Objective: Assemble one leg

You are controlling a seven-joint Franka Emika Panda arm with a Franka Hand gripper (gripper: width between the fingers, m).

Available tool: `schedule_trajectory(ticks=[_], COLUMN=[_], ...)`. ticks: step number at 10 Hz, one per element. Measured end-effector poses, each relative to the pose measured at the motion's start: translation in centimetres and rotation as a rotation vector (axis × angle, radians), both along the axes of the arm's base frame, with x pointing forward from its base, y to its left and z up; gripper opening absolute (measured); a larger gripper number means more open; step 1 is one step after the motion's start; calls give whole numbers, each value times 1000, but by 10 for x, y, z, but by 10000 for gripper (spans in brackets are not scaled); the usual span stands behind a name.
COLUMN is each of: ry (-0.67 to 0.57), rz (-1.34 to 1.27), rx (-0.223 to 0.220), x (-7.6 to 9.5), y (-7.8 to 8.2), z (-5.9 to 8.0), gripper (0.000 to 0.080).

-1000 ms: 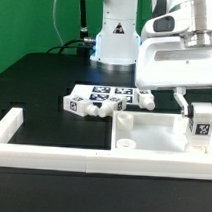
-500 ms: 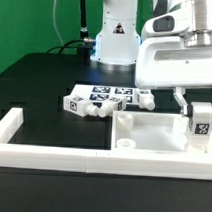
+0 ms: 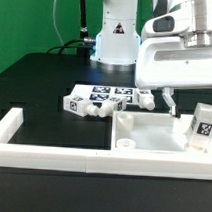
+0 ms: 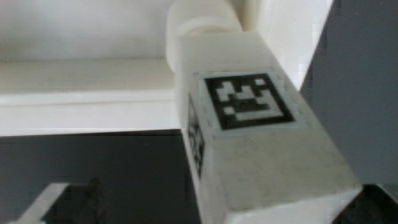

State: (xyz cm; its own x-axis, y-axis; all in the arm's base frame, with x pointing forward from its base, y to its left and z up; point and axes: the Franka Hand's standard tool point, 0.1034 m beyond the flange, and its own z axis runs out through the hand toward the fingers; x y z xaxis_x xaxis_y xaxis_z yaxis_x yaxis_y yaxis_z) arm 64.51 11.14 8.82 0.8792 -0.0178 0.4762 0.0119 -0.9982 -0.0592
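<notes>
Currently the pincer [image 3: 192, 102] reads as open and holding nothing. The one finger [image 3: 166, 99] I can see stands clear of the leg [image 3: 203, 124]; the other is cut off by the frame edge. The leg sits just below the pincer, long axis tilted off upright, by the white panel [image 3: 153, 131]. Spare legs [image 3: 99, 100] lie well beyond the visible finger. My judgement: straighten the leg before regripping.
</notes>
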Motion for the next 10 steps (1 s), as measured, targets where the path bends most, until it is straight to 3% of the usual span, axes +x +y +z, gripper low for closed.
schedule_trajectory(ticks=[3, 5, 6, 10], ry=[0, 86, 93, 348], rz=[0, -64, -72, -94], rx=[0, 43, 44, 45], x=[0, 1, 8, 8], y=[0, 12, 10, -7], z=[0, 2, 4, -8], gripper=[649, 649, 649, 649])
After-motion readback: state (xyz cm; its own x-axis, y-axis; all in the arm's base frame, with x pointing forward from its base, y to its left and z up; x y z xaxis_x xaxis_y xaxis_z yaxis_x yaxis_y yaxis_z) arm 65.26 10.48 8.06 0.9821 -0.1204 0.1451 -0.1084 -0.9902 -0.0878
